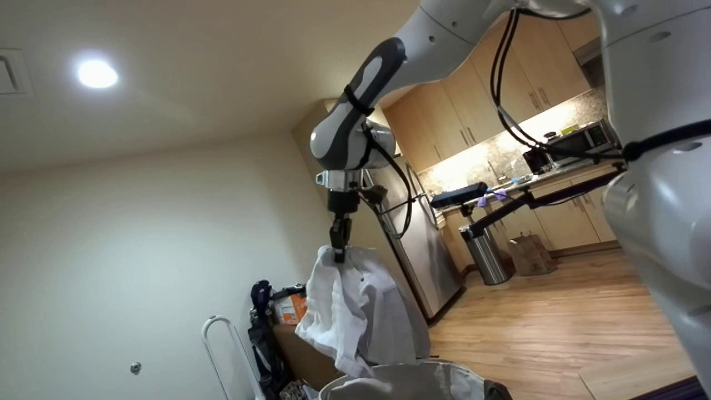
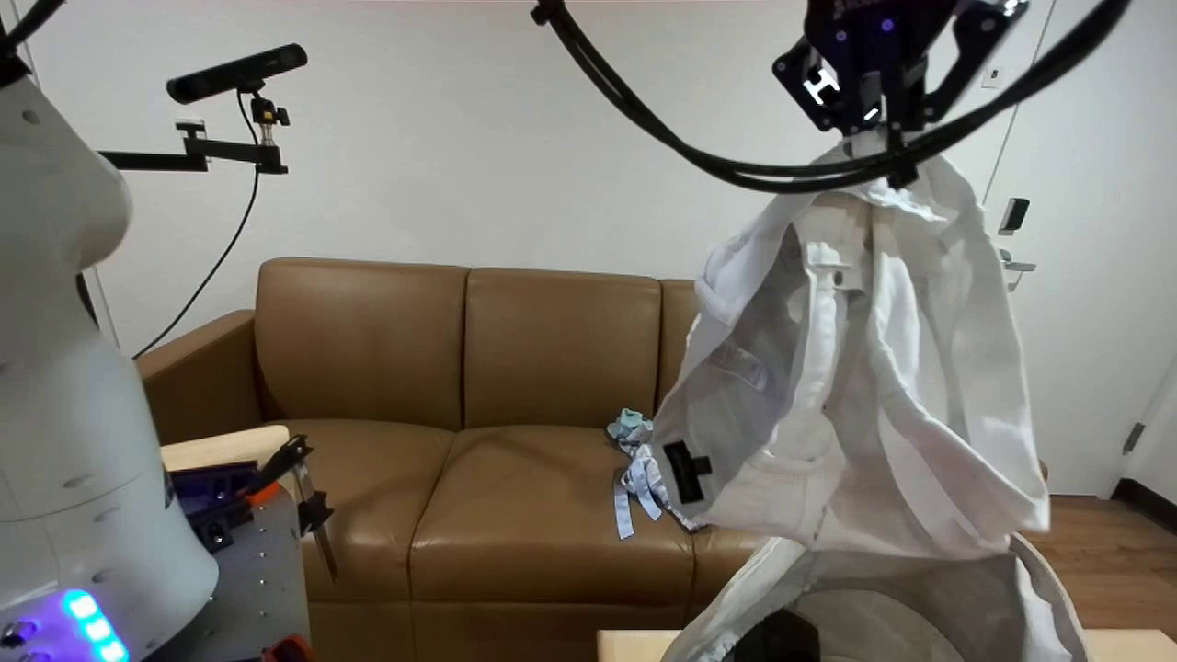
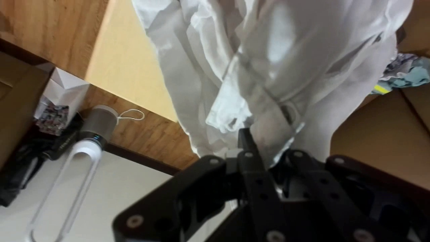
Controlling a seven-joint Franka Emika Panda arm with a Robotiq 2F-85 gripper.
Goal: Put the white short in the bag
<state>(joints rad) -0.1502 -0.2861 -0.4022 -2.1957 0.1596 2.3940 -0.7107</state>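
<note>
One gripper (image 1: 339,256) is clenching the short (image 1: 361,311) by its upper edge, the cloth hanging straight down from the fingertips and fanning wide toward the hem, so that no clear long axis is showing. Directly or nearly below, the bag (image 2: 965,588) is gaping upward; in both exterior views the hem is overlapping the rim, though whether they are touching is not showing. The coming move is probably turning on this vertical alignment: during lowering, the corner bearing a dark label (image 2: 685,471), appearing outside the rim in an exterior view, may be catching there. Cables (image 2: 993,112) are crossing before the grip, seemingly without obstructing descent. A table (image 2: 634,645) is showing on both sides of the bag; behind, a sofa (image 2: 552,368) is bearing loose clothes (image 2: 634,437), and a box (image 1: 305,361) is standing beyond the short.
</note>
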